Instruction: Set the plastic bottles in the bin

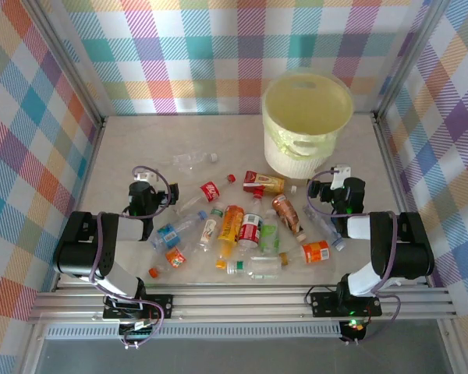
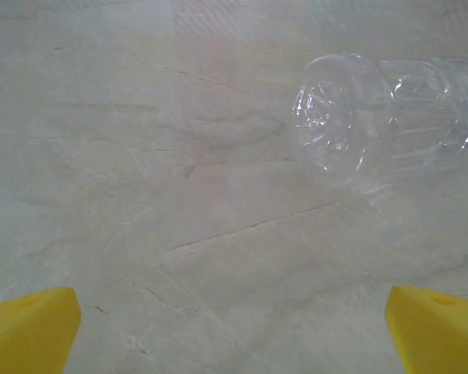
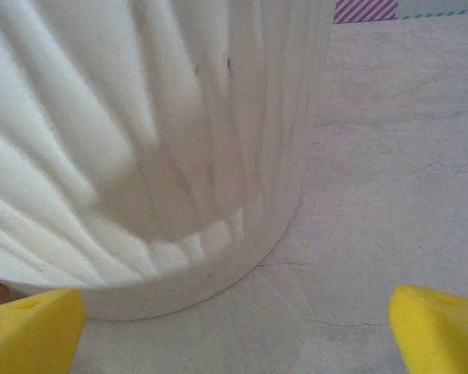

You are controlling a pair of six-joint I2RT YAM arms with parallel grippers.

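One bin (image 1: 296, 152) stands on the counter (image 1: 140, 140), with about fourteen plastic bottles (image 1: 251, 227) lying there. The left pincer (image 2: 234, 331) is wide and empty; one clear bottle (image 2: 382, 117) lies ahead, to its right. The right pincer (image 3: 234, 331) is also wide and empty, with the bin's ribbed wall close ahead on its left. The heap of bottles between both arms is seen from the top view.

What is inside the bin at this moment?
In the top view, the bin shows only its thin translucent liner inside; the plastic bottles lie outside on the table. Its near inner wall is hidden behind the rim.
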